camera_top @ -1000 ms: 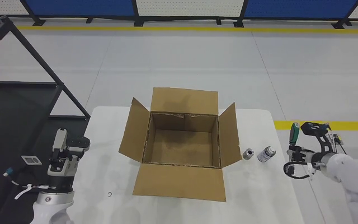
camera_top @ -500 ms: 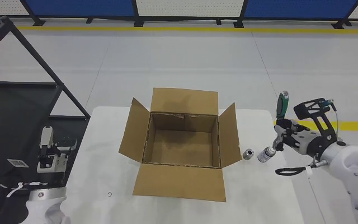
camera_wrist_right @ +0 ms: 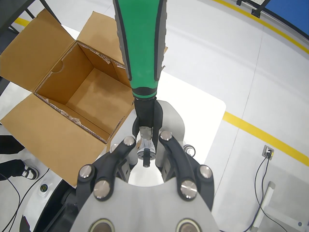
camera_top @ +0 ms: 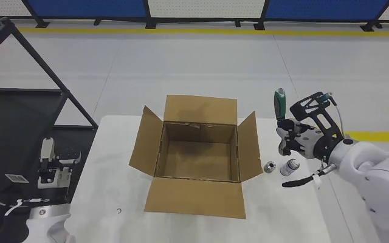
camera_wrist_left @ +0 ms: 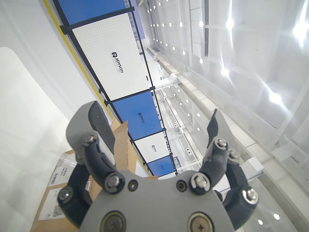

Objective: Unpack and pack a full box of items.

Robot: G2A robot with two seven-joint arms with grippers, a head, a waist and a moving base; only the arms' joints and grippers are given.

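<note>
Holding screwdriver at the box's right side: placement pending

1. Right gripper (camera_top: 284, 132): my fingers are pinched on the screwdriver (camera_top: 279, 103) at the dark neck just below its green handle. In the right wrist view the pads (camera_wrist_right: 158, 114) close on that neck, and the metal shank sticks out on the side away from the camera.

2. Long axis: the screwdriver runs across my fingers, with the handle sticking out on the camera side and the shank end on the other side.

3. Box (camera_top: 194, 197): it is open with 4 flaps spread and stands in the middle of the table (camera_top: 121, 182). Its floor is bare as far as I can see. It lies to my left of the right gripper, and the right flap (camera_top: 249, 146) sits between the tool and the opening. The handle hangs outside that flap, not over the opening.

4. Left gripper (camera_top: 59, 157): the fingers are spread with nothing between them. It sits at the table's left edge, well apart from the box. The right arm is nearer the opening, and it is the loaded 1.

5. Other items: 1 coupling (camera_top: 269, 166) and 1 can (camera_top: 290, 167) stand on the table just beside the right flap, near my right gripper.

Judgement: this looks like the packing step. The coming move calls for carrying the tool leftward over the flap, then laying its long axis down to fit the floor. The risk is the handle clipping the flap.
</note>
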